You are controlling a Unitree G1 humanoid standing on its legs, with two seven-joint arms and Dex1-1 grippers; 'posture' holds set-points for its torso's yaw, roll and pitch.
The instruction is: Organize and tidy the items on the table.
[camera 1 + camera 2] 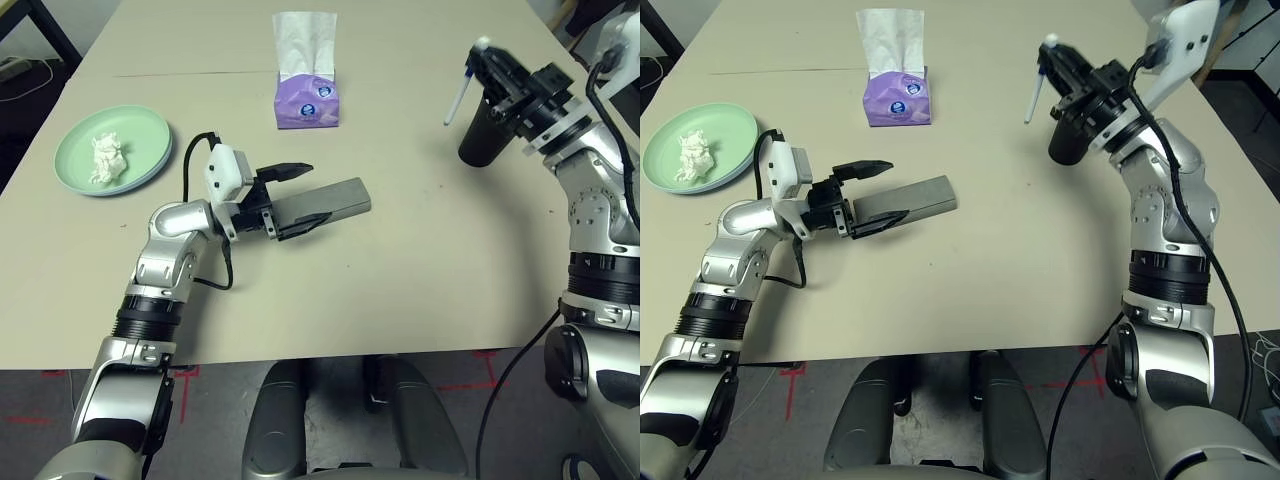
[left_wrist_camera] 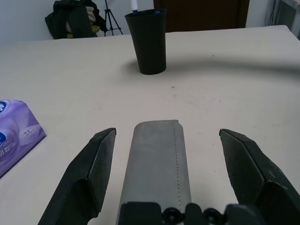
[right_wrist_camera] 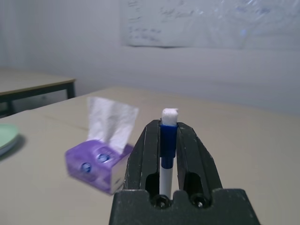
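One grey case (image 1: 325,205) lies on the table (image 1: 400,270) between the wide-spread fingers of the left gripper (image 1: 298,198), untouched. The right gripper (image 3: 168,140) pinches one white pen (image 1: 461,92), lifted beside the single black cup (image 1: 484,135). One green plate (image 1: 145,150) holds one tissue wad (image 1: 108,158). One purple tissue pack (image 1: 306,98) stands farther back.

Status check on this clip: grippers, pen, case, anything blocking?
Left gripper open, jaws astride the grey oblong glasses case. Right gripper shut on the white pen, raised beside the black tapered cup. Purple tissue box stands apart; nothing blocking.
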